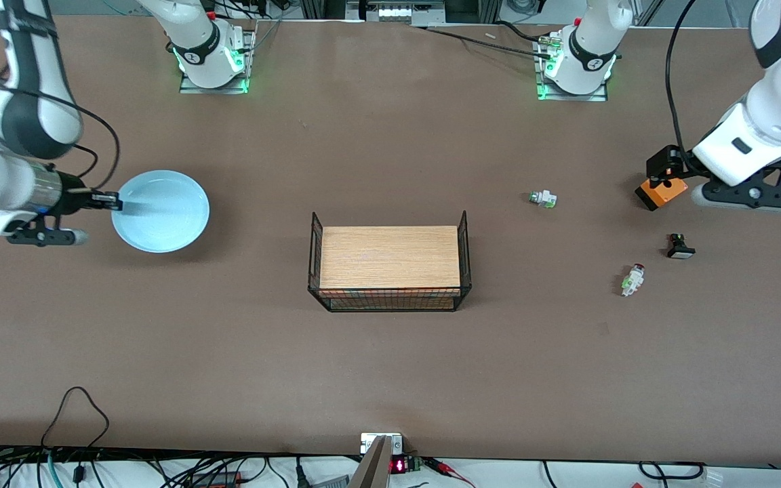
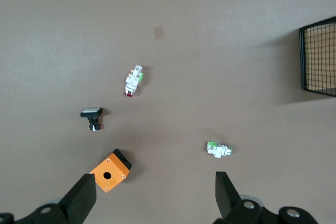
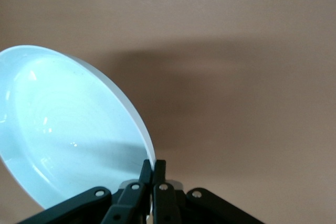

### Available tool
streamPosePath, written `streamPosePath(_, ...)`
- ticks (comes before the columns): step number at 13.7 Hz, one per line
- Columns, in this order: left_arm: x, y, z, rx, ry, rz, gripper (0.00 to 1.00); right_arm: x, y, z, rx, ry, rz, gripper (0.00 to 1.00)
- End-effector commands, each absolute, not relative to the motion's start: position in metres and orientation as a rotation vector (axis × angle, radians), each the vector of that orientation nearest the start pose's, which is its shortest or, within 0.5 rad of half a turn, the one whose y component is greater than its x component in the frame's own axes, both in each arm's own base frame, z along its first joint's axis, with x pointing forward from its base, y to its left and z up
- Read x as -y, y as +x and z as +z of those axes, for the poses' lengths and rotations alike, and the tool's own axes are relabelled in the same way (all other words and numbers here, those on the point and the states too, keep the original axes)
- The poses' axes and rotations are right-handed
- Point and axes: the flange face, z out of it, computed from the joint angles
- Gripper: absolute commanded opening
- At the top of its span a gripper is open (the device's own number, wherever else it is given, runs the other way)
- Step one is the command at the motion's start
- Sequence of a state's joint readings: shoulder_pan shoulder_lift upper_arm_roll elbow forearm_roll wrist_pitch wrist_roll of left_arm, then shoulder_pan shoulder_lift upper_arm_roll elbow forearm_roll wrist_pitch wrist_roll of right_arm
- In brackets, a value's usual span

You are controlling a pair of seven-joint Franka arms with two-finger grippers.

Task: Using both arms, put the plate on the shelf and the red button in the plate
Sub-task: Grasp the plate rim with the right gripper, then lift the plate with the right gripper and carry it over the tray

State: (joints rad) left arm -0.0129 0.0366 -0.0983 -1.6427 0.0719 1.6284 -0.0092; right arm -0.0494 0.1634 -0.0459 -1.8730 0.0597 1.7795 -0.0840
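The pale blue plate [image 1: 163,213] is toward the right arm's end of the table. My right gripper [image 1: 114,201] is shut on its rim; in the right wrist view the two fingers [image 3: 153,165] pinch the rim of the plate [image 3: 68,140], which casts a wide shadow on the table. The red button [image 1: 632,279], white with a dark red cap, lies toward the left arm's end and also shows in the left wrist view [image 2: 133,80]. My left gripper [image 1: 659,176] is open and empty [image 2: 155,195], up in the air over an orange box [image 1: 663,192].
A wooden-topped wire basket [image 1: 389,303] stands mid-table. A white-green part without a red cap [image 1: 542,198] and a small black button [image 1: 679,246] lie near the red button. The orange box [image 2: 110,170] sits close to one left finger.
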Motion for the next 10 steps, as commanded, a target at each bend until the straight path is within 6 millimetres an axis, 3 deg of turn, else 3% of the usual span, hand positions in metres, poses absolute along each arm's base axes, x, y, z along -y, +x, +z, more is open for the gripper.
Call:
streamPosePath(1,0.049,0.574,0.582,-0.138,-3.102,0.056,1.0,0.023,0.581,0.464,-0.027,-3.029,0.386,0.0)
streamPosePath(4,0.047,0.575,0.579,-0.147,-3.104,0.064,1.0,-0.012,0.584,0.517,-0.064,-3.035,0.392,0.0)
streamPosePath(6,0.044,0.573,0.578,-0.14,-3.103,0.085,1.0,-0.052,0.586,0.547,-0.041,-3.04,0.349,0.0)
streamPosePath(8,0.04,0.569,0.582,-0.129,-3.103,0.119,1.0,-0.097,0.585,0.564,-0.085,-3.027,0.308,0.0)
streamPosePath(10,0.036,0.569,0.582,-0.116,-3.103,0.129,1.0,-0.131,0.58,0.574,-0.246,-2.933,0.32,0.0)
